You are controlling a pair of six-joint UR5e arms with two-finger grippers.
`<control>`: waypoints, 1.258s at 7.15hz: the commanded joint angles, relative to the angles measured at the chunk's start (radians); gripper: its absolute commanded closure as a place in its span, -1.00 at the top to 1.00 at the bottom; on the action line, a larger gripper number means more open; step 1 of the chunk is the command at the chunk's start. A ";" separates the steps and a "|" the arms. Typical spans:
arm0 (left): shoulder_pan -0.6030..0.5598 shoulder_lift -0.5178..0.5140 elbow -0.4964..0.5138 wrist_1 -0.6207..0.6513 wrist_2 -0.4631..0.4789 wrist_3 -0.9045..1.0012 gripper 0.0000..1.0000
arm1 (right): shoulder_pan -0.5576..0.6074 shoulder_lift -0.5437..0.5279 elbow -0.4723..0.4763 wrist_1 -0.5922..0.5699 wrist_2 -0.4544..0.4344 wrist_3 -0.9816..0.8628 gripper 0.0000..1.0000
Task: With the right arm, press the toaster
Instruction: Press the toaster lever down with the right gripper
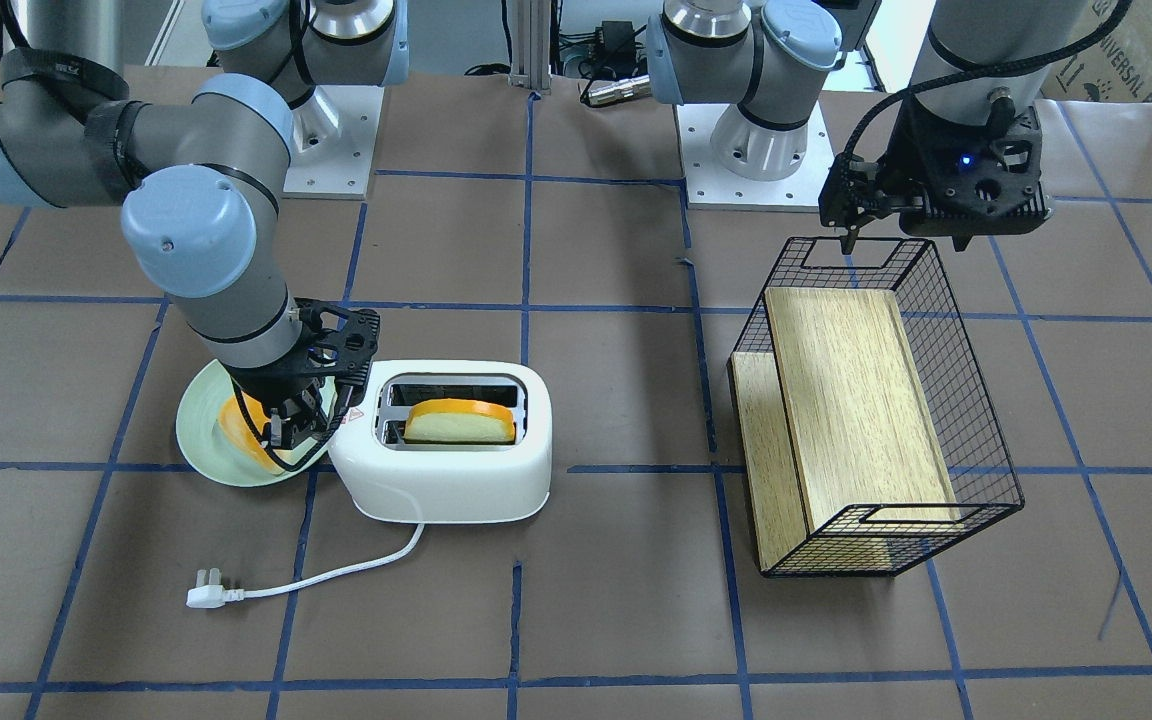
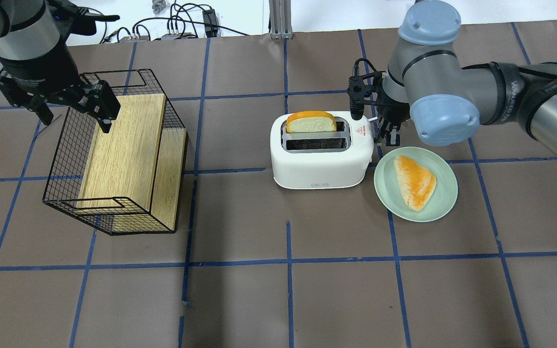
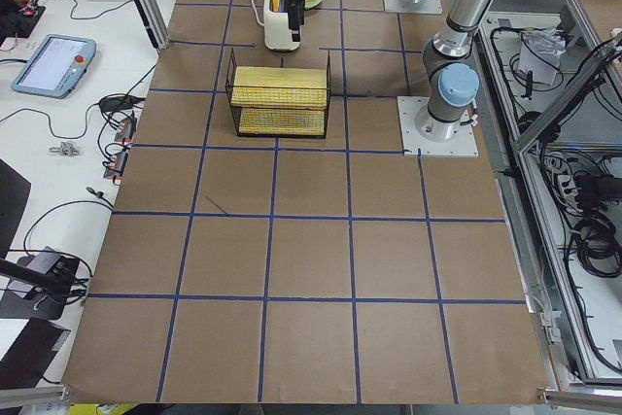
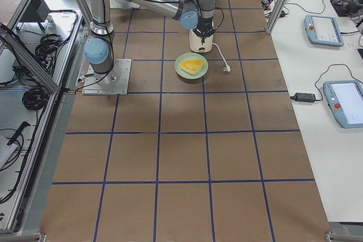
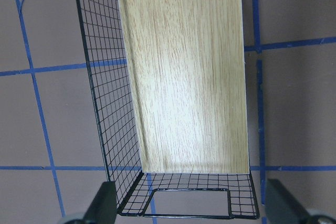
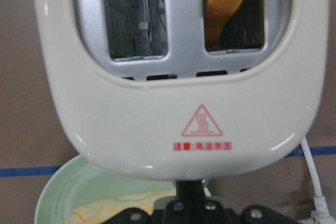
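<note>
Right hand (image 1: 288, 432) was recorded with fingers drawn together, nothing gripped, pointing down. Toaster (image 1: 441, 470) was found right against the fingers, its red-triangle end nearest them; contact could not be told. The shell was judged rigid, light, smooth plastic, liable to slide on the desk (image 1: 616, 600). A straight downward push at the near end was judged best; the lever was not seen. Counted: one toaster, two slots, one slotted slice (image 1: 459, 423), one plated slice (image 2: 415, 181), one plate (image 2: 445, 193), one basket (image 2: 61, 159).
</note>
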 commanded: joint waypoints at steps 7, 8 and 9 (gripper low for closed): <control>0.000 0.000 0.000 0.000 0.000 0.000 1.00 | -0.001 0.023 0.046 -0.081 -0.007 0.004 -0.86; 0.000 0.000 0.000 0.000 0.000 0.000 1.00 | -0.001 0.023 0.046 -0.081 -0.007 0.004 -0.86; 0.000 0.000 0.000 0.000 0.000 0.000 1.00 | -0.001 0.023 0.046 -0.081 -0.006 0.004 -0.86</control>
